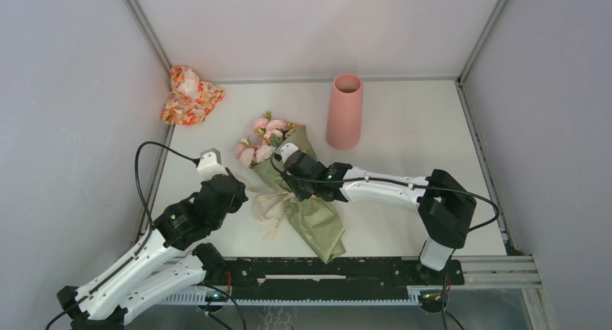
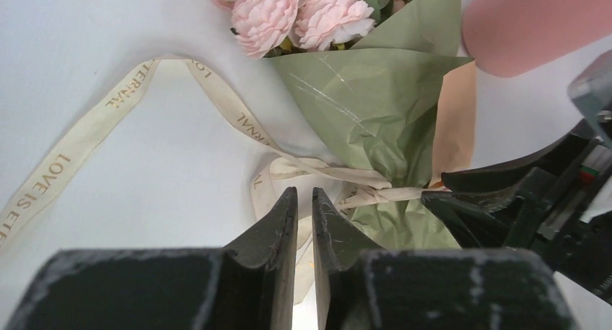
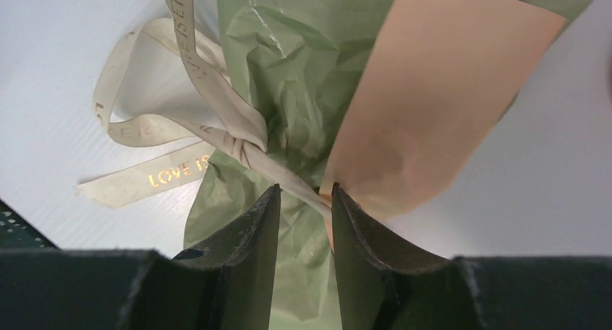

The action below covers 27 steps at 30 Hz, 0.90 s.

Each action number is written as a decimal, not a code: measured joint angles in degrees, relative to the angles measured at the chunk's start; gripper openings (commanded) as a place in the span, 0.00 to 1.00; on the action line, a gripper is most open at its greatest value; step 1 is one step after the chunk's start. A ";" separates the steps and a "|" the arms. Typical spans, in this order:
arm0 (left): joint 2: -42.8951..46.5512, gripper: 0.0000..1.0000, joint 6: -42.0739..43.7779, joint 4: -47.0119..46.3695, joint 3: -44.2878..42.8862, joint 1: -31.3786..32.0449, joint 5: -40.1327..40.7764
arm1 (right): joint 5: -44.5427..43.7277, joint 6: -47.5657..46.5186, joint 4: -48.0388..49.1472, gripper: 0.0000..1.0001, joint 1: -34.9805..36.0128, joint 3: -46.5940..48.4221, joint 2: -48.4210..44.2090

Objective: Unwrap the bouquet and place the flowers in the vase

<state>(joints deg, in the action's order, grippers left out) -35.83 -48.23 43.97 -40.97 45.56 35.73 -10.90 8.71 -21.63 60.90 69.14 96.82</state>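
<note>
On counter (image 1: 404,142), near vase (image 1: 344,112): bouquet (image 1: 303,200) lying flat, still wrapped.
Right fingers (image 3: 361,236) spread astride ribbon (image 3: 245,146) knot (probably pinning the wrap for untying); left fingers (image 2: 278,229) barely parted over loose tail, pinching nothing.

White matte table (image 1: 411,149), rectangular, forms enclosure floor. Plain pale grey walls: back panel (image 1: 310,27), left panel (image 1: 65,128), right panel (image 1: 556,128). Silver metal frame posts (image 1: 144,27) run up rear corners. Black slotted mounting rail (image 1: 325,271) along near table edge. Light even, diffuse; shadows soft.
</note>
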 measured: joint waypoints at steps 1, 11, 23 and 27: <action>0.00 0.17 -0.07 0.46 0.00 0.00 0.11 | -0.13 -0.81 0.07 0.41 0.17 0.46 0.94; 0.24 0.18 -1.38 2.14 0.02 0.00 0.57 | -1.20 -5.57 0.61 0.41 1.36 2.80 5.25; 0.26 0.17 -1.38 2.51 0.15 0.00 1.03 | -3.67 -7.10 -1.97 0.42 3.74 2.80 5.75; 1.16 0.18 -1.46 2.47 0.46 0.00 1.05 | -3.63 -7.19 -2.75 0.42 4.52 2.80 5.97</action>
<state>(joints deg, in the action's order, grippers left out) -34.68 -49.69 46.44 -40.51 45.56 36.77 -14.52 1.52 -24.38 65.43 71.94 102.78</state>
